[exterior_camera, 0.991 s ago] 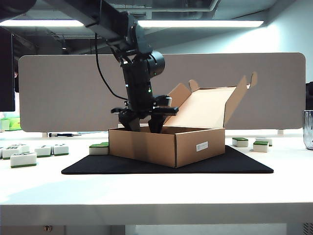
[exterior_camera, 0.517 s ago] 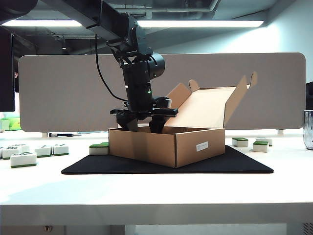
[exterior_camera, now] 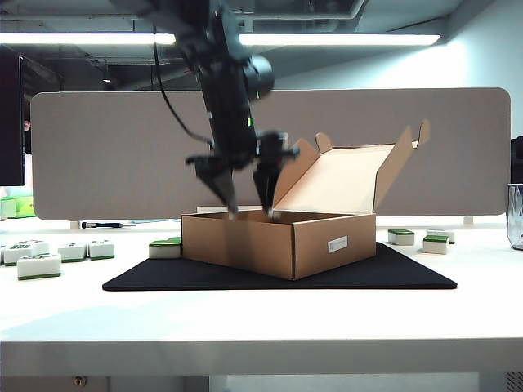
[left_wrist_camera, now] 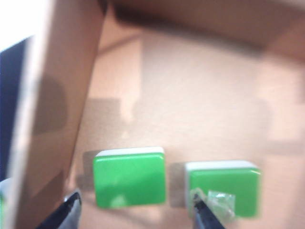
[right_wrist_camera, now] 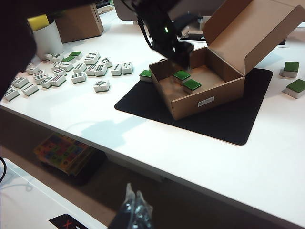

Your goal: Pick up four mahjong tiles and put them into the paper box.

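Observation:
The paper box (exterior_camera: 278,241) stands open on a black mat, its lid tipped back. Two mahjong tiles (left_wrist_camera: 129,177) (left_wrist_camera: 224,191) lie green side up, side by side, on its floor; the right wrist view shows them too (right_wrist_camera: 181,75) (right_wrist_camera: 192,84). My left gripper (exterior_camera: 251,211) hangs open over the box with its fingertips at rim height, holding nothing. In the left wrist view that gripper (left_wrist_camera: 136,202) has its fingers spread just above the two tiles. My right gripper (right_wrist_camera: 135,200) is shut and empty, well back from the table's front edge.
Several loose tiles (right_wrist_camera: 71,71) lie on the white table left of the mat (right_wrist_camera: 238,119), with one (exterior_camera: 166,247) right beside the box. More tiles (exterior_camera: 435,243) sit to the right. A white cup (right_wrist_camera: 46,38) and a second cardboard box stand at the far left.
My left gripper has risen from inside the box to its rim, and its fingers have spread wider. The right arm has stayed still.

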Tool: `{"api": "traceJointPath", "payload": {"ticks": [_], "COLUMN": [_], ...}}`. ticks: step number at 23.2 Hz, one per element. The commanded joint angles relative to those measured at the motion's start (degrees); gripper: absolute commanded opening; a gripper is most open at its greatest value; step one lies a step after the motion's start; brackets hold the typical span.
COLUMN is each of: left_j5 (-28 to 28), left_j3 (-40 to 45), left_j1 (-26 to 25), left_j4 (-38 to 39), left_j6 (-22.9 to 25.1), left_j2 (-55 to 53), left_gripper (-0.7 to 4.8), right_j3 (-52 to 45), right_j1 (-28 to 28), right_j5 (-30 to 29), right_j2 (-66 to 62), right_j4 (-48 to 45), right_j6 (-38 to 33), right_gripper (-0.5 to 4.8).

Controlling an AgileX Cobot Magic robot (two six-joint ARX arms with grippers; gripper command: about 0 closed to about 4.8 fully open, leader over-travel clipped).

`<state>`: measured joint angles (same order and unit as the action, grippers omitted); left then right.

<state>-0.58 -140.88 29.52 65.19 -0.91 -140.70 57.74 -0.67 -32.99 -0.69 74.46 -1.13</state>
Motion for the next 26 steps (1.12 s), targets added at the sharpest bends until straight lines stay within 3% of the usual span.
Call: {"api": "traceJointPath", "payload": {"ticks": [1, 6, 20, 26], "left_j5": [0.83, 0.81, 0.81, 0.28], "left_j3": [-0.39, -0.37, -0.2, 6.19], "left_j1": [0.0, -0.83, -11.47, -13.27], "left_j4": [-0.35, 0.35, 3.76, 0.17], "left_j6": [0.15, 4.11, 3.87, 3.96], "left_j2": [3.17, 7.85, 9.97, 9.68], "left_gripper": [2.91, 2.91, 2.89, 2.86], "right_j3": [0.17, 0.2, 0.2, 0.2], "right_j1": [0.0, 0.0, 0.0, 0.0], "right_j5": [0.07, 0.07, 0.07, 0.07], "right_j2": [0.68, 0.68, 0.68, 0.68], "right_j4": [-0.57, -0.55, -0.57, -0.61], "right_j6": [0.11, 0.11, 0.11, 0.11], "right_gripper": [-0.01, -0.01, -0.01, -0.01]}}
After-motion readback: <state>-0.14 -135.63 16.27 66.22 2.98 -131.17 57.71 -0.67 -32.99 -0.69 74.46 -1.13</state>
